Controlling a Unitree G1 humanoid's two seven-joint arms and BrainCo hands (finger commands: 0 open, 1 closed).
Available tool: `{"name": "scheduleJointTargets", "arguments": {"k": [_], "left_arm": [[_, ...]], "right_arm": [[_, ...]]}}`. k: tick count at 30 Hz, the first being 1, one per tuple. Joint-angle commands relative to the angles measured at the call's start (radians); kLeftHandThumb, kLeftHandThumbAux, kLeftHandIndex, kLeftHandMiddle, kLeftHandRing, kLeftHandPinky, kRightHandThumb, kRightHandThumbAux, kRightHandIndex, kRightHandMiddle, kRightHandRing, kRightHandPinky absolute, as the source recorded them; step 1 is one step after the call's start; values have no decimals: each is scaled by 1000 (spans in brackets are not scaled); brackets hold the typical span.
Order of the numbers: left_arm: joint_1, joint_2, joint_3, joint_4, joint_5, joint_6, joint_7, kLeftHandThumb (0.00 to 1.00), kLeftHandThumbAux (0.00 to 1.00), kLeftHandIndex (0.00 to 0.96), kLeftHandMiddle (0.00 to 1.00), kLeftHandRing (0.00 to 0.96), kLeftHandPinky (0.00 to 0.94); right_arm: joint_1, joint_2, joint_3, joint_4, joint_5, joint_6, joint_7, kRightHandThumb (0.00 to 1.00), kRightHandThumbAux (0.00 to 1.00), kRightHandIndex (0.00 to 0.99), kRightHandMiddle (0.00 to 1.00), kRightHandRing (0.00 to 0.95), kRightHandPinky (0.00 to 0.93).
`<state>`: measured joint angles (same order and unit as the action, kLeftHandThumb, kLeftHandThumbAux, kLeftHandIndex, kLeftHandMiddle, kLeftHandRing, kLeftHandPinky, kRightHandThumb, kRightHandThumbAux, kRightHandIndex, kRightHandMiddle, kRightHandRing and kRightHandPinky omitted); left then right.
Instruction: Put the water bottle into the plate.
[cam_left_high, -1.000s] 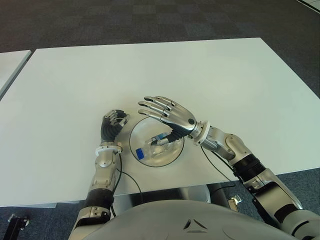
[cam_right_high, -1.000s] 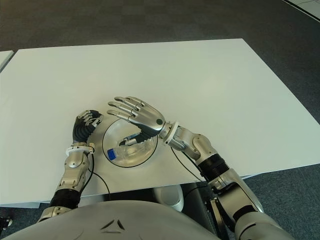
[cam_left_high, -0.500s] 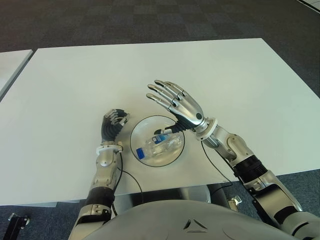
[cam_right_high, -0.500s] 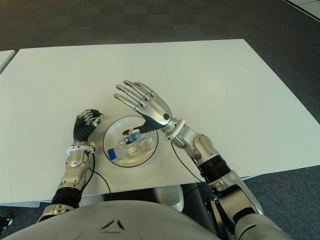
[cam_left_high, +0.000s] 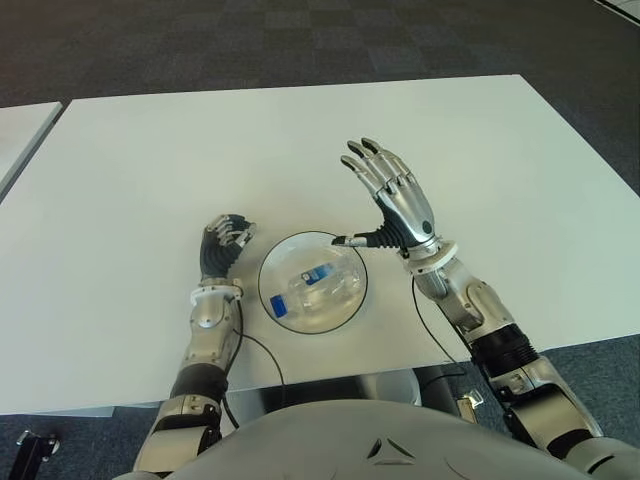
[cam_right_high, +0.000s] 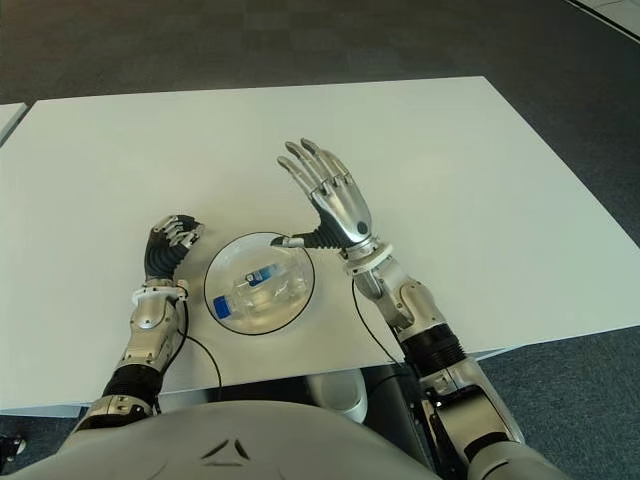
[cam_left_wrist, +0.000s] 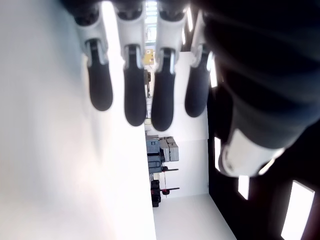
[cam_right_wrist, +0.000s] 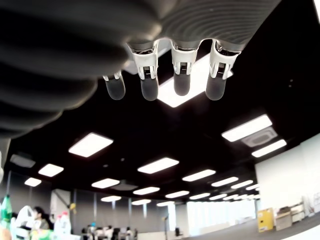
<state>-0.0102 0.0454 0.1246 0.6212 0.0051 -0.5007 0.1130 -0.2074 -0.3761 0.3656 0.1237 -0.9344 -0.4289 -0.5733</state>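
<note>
Water bottle (cam_left_high: 313, 288) lies on its side inside the plate (cam_left_high: 272, 262), a clear shallow round dish with a dark rim, on the white table (cam_left_high: 150, 160). Bottle is clear with a blue cap end (cam_left_high: 279, 306) toward the robot and a blue-and-white label patch near its middle. No hand touches it.

Right hand (cam_left_high: 397, 202) is raised above the table just to the right of the plate and slightly beyond it, palm turned toward the plate side, four fingers (cam_left_high: 368, 165) straight and fanned out, pointing away from the robot. Thumb (cam_left_high: 350, 240) sticks out sideways toward the plate's far right rim, tip just over or beside the rim; cannot tell if it touches. Hand is empty and spread. In the right wrist view the four fingertips (cam_right_wrist: 180, 82) extend straight against a ceiling with light panels, nothing between them.

Left hand (cam_left_high: 224, 242) shows just to the left of the plate, near its rim but apart from it, fingers curled in toward the palm, holding nothing. Left wrist view shows four dark fingertips (cam_left_wrist: 134, 92) side by side next to the white tabletop, nothing in the grasp. Whether the left hand touches the table, cannot tell.

Bottle sits between the two hands, closer to the left hand's side of the dish at its cap end, and below-left of the right thumb.

Dark carpet floor (cam_left_high: 250, 40) beyond the table's far edge.
</note>
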Motion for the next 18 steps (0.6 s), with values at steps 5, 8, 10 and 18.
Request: {"name": "scheduleJointTargets", "arguments": {"k": [5,8,10,18], "left_arm": [[37,-9,10,103,-14,17,-17,703,715,428,461,439,442],[36,-8,11,108,-11,12,-16,702,715,428,462,442,445],[36,-7,10,111,-7,10,-13,702,715,428,461,440,438],[32,-3,10,120,-10,7,-22,702,716,429,470,451,453]], "right_arm": [[62,52,-71,-2,269,21,157,0,538,0,0,0,0],[88,68,-92,-31,336,46,213,0,565,0,0,0,0],[113,87,-113,-57,381,82,249,0,601,0,0,0,12],[178,195,-160,25,491,118,247,0,751,0,19,49,179]]}}
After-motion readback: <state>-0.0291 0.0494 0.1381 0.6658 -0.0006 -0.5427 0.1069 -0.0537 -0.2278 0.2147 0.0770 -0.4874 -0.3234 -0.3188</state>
